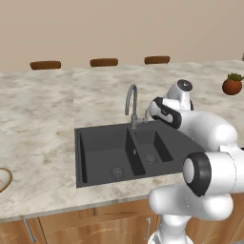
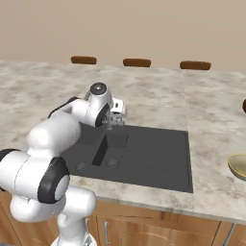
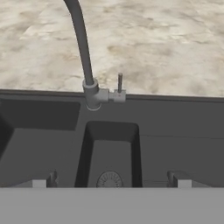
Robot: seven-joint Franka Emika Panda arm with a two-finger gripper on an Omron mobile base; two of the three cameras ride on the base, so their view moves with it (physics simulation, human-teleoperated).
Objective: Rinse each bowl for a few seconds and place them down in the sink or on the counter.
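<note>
My gripper (image 3: 111, 180) is open and holds nothing; it hangs over the small basin of the black-grey sink (image 3: 175, 127), just in front of the curved grey tap (image 3: 83, 52). In the right base view the gripper (image 2: 116, 116) sits above the sink (image 2: 158, 153) near its back rim. A shallow bowl (image 1: 4, 180) with a brown rim lies on the counter (image 1: 38, 119) at the far left edge, cut off by the frame. An olive-tan bowl (image 2: 239, 165) rests on the counter (image 2: 206, 110) at the far right, well away from the gripper.
A reddish-brown pot with a green plant (image 1: 232, 85) stands on the counter right of the sink (image 1: 102, 133). The tap (image 1: 131, 102) rises at the sink's back rim, its small lever (image 3: 119, 83) beside it. Three brown stool tops (image 1: 104, 62) line the far counter edge.
</note>
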